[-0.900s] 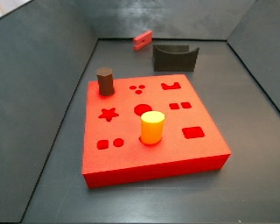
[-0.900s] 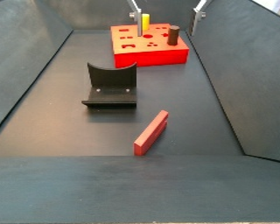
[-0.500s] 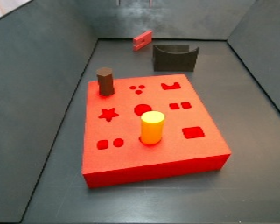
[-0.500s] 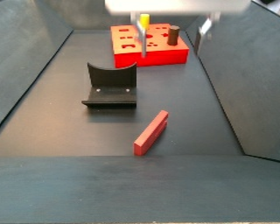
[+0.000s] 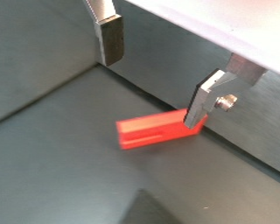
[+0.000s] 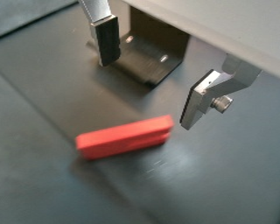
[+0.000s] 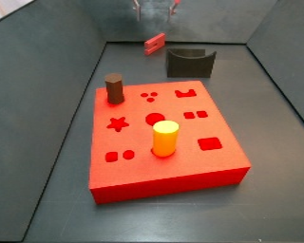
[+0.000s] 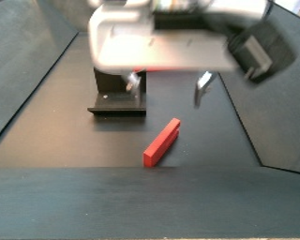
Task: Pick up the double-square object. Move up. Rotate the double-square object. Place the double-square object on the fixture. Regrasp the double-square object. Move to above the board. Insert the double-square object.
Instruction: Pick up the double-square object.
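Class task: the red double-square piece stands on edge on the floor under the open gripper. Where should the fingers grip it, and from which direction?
Come straight down from above. The double-square object stands on its narrow long edge, so its broad long sides offer grip; close the gripper across its narrow width, near mid-length.

claw (image 8: pixel 167 86) above double-square object (image 8: pixel 163 142), beside fixture (image 8: pixel 117 92)

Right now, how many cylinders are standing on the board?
2. The brown cylinder stands at one corner of the board; the yellow cylinder stands nearer its middle. The gripper, open, hangs above the double-square object and hides the board in that side view.
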